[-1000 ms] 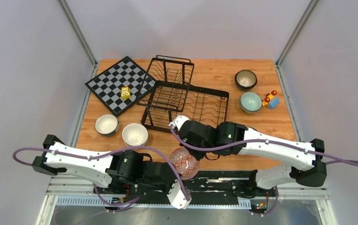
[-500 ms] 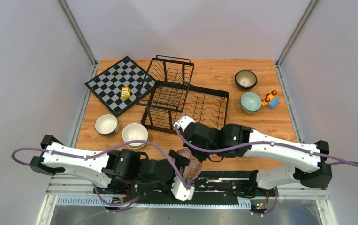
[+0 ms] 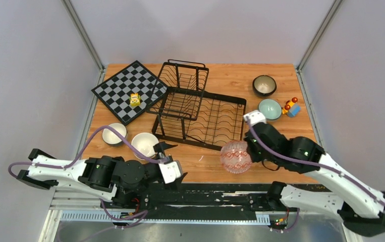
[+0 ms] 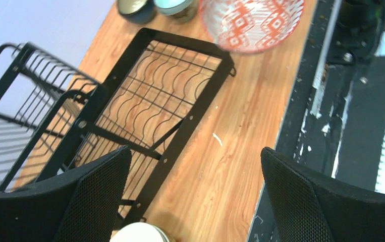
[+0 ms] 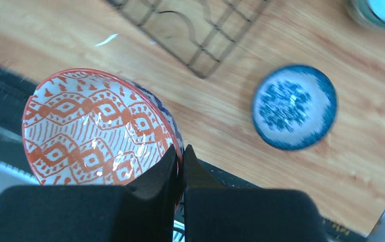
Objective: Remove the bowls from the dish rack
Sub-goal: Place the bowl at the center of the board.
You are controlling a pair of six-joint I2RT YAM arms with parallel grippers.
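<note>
Red bowl is in the right gripper, fingers pressed almost together on the rim, one inside and one outside. Rim pinch makes sense: the bowl is far wider than the jaws could span. It hangs tilted, mouth toward the wrist camera, lower centre-right of the overhead view. That puts it over the table near the front edge, just off the lower-right corner of the rack. Can't tell if its foot touches wood, but the tilt tells me it's in the air.

Right wrist view shows a blue bowl on the wood right of centre, apart from the red one. I read that as the set-down zone. Teal bowl and dark bowl sit further up the right side, so this arm's share goes there, away from the rack.

Left gripper is spread wide with nothing between the fingers, low at bottom centre-left of overhead, facing the rack tray. White bowl is just beside it, beige bowl next to that. Same logic, left pile sits left of the rack.

No bowl shows in the rack wires from overhead or the left wrist, so I judge unloading nearly done, with only this one to put down. Risk is the thin rim grip on tilted glazed ceramic. Lower it slowly and keep off the blue bowl.

Chessboard upper left and toy at right aren't involved.
</note>
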